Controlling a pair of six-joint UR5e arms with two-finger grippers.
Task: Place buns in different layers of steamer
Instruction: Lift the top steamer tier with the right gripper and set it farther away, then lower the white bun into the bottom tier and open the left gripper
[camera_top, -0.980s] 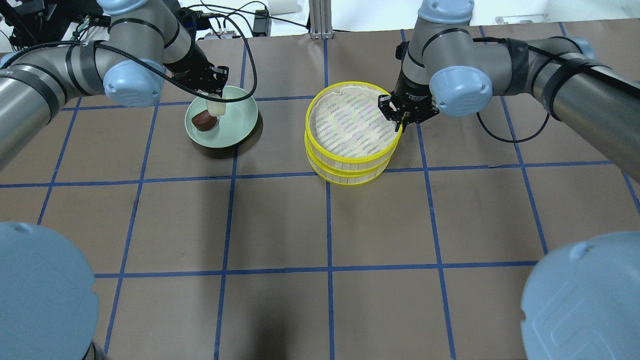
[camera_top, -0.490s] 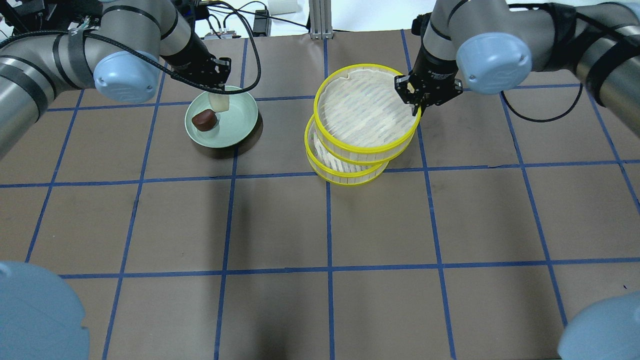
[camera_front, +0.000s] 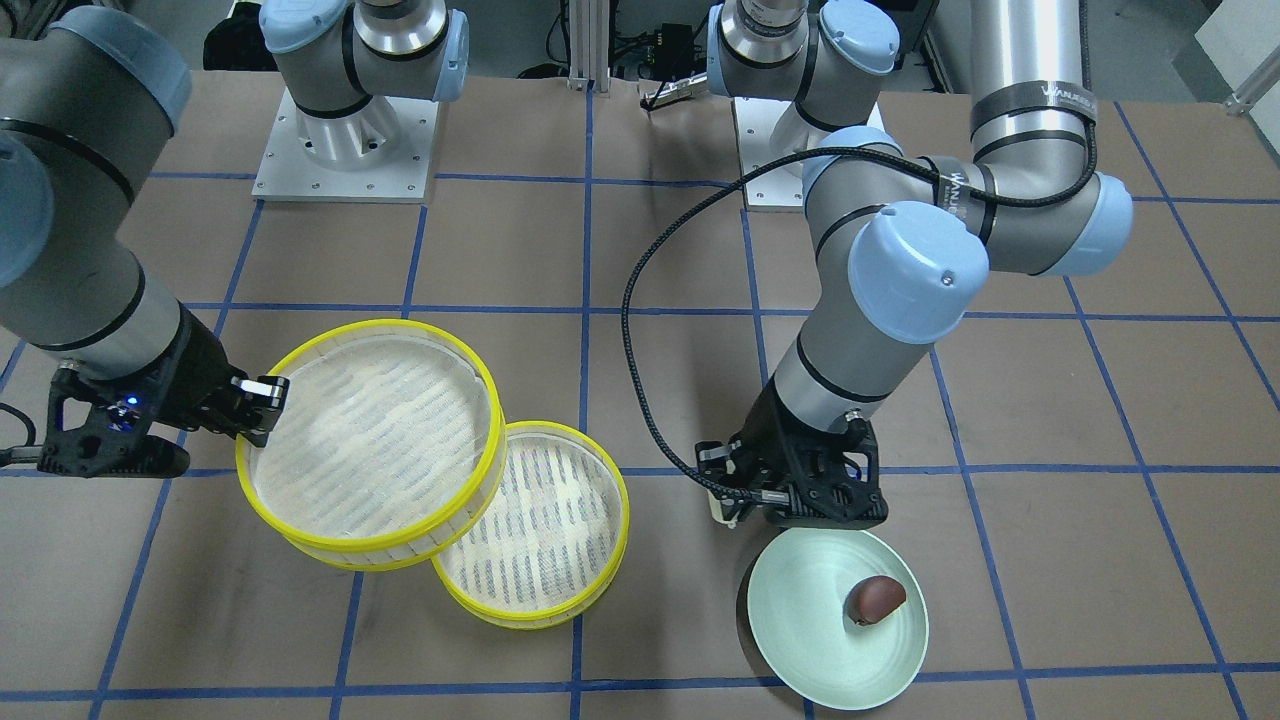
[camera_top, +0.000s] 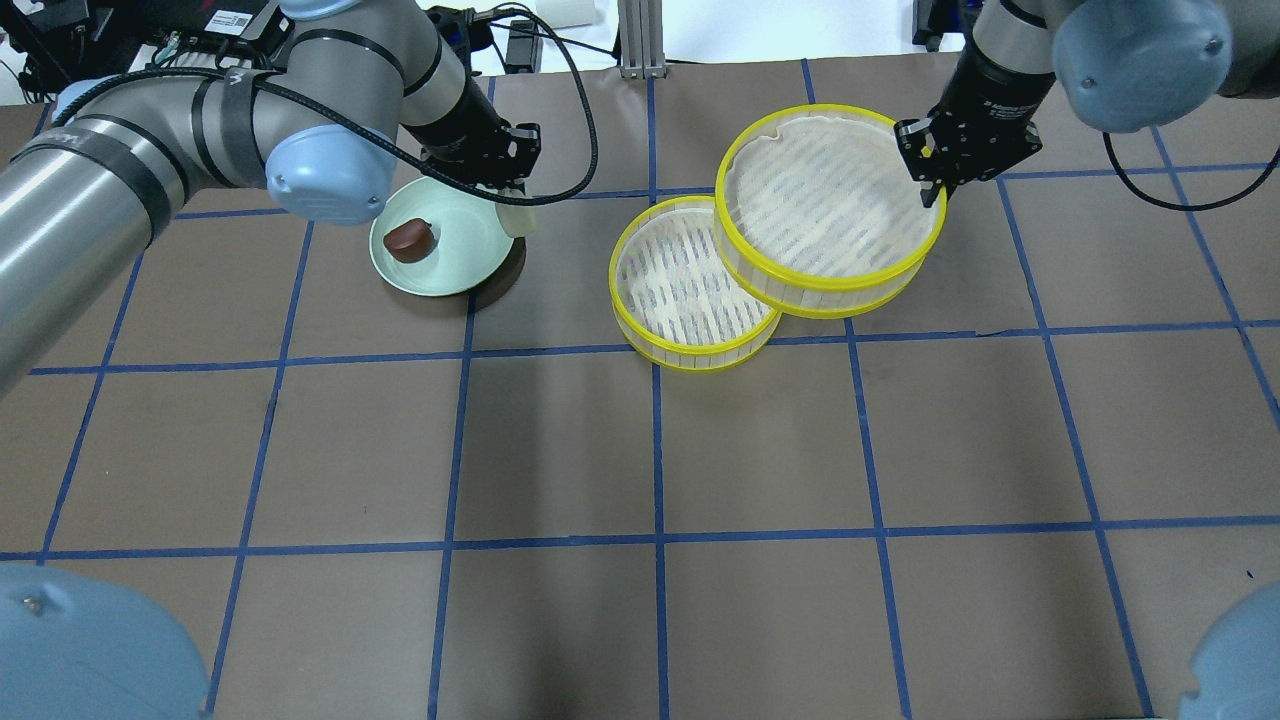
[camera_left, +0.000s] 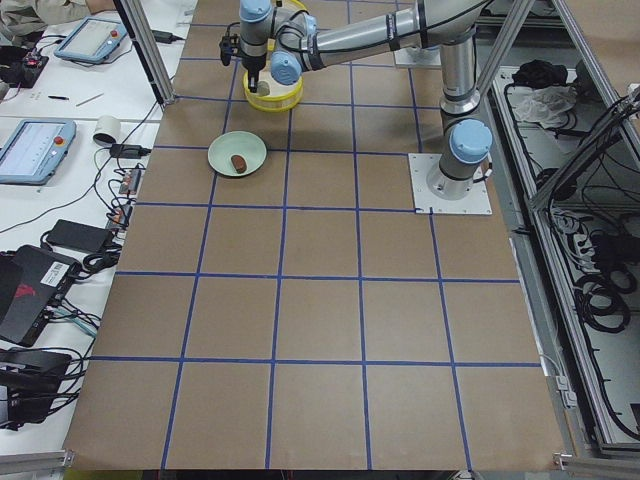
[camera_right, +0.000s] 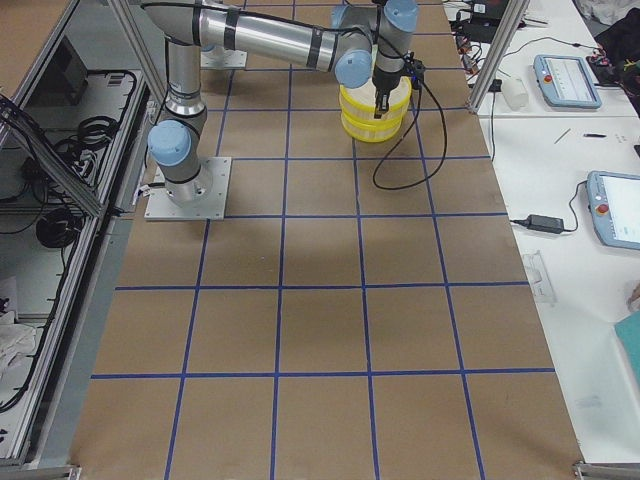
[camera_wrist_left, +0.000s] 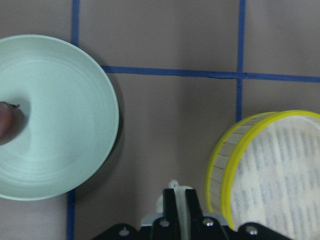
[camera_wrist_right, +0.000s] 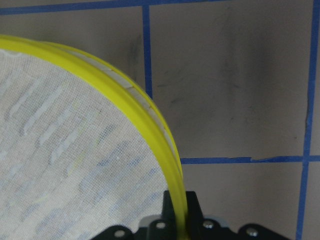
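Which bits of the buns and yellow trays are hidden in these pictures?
Front view: the cream bun is mostly hidden behind the left fingers holding it.
Left wrist view: the brown bun is cut off by the left edge.
Overhead view: the upper tray covers part of the lower tray, so whether they touch is unclear.

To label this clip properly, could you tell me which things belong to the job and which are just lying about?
Job: upper tray, lower tray, cream bun, brown bun, green plate holding it.
Lying about: handheld screens, power adapter on side benches.
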